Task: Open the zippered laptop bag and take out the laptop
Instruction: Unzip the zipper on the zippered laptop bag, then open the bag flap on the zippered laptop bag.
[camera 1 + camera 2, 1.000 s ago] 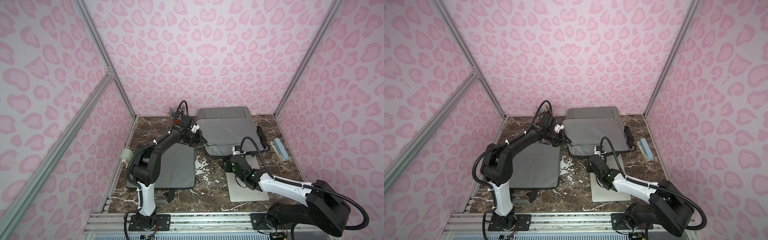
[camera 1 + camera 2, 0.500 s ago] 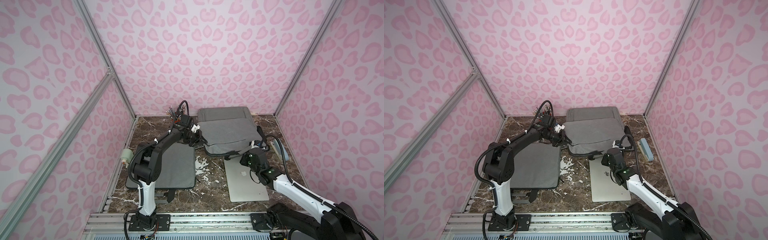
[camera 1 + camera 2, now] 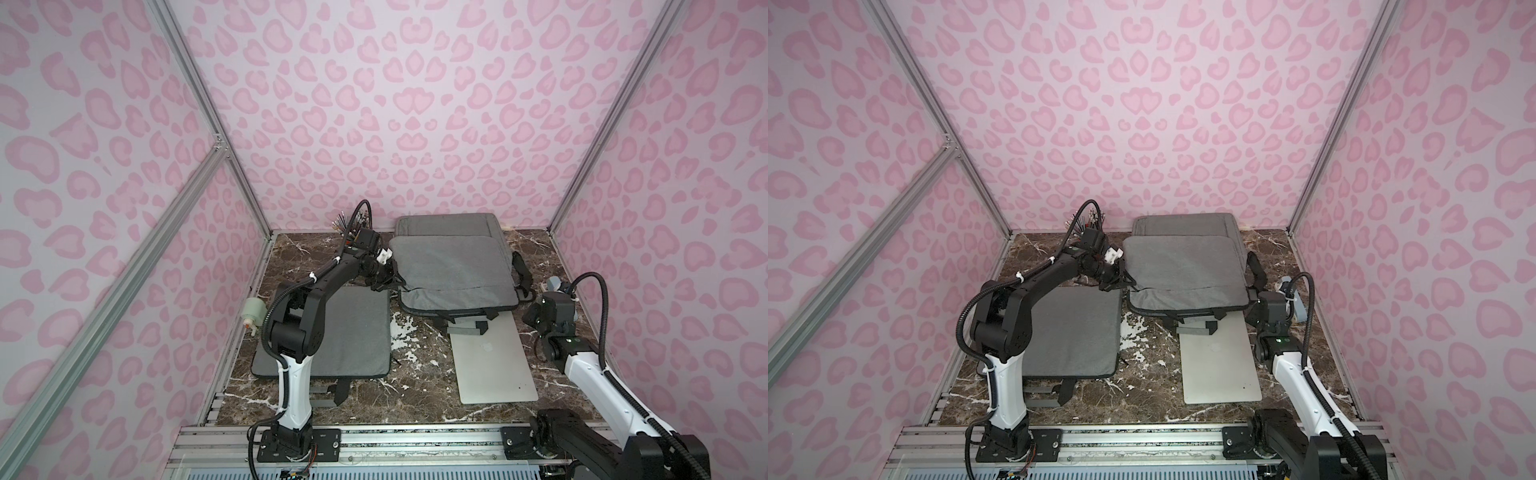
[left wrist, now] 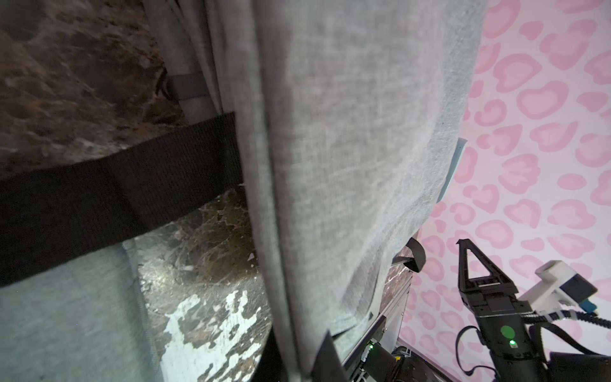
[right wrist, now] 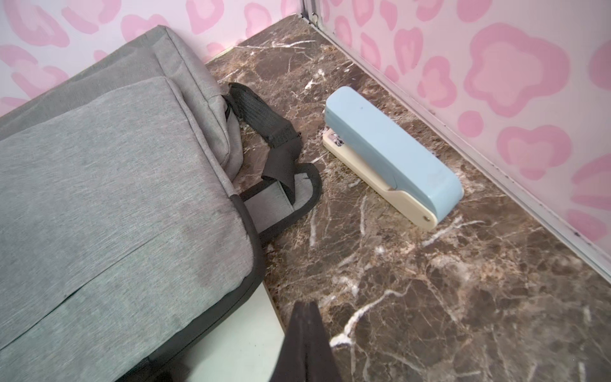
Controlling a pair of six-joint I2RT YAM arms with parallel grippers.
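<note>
1. Grey fabric laptop bag (image 3: 453, 270) lies at the back middle of the marble bench (image 3: 419, 399); in both top views its left edge is lifted off the bench.
2. Left pincer (image 3: 388, 282) sits at that lifted left edge, jaws nearly shut and clamped on the bag's fabric; left wrist view shows the cloth hanging close in front, a black strap (image 4: 115, 195) crossing below.
3. Silver laptop (image 3: 492, 365) lies flat on the bench, out of the bag, its far end tucked under the bag's near edge.
4. Right pincer (image 5: 305, 334) fully closed, holding nothing, raised beside the bag's right corner, near the laptop's far right corner.
5. Blue-and-cream stapler (image 5: 390, 155) by the right wall.
6. Second grey sleeve (image 3: 336, 332) lies flat to the left, partly behind the left arm.
</note>
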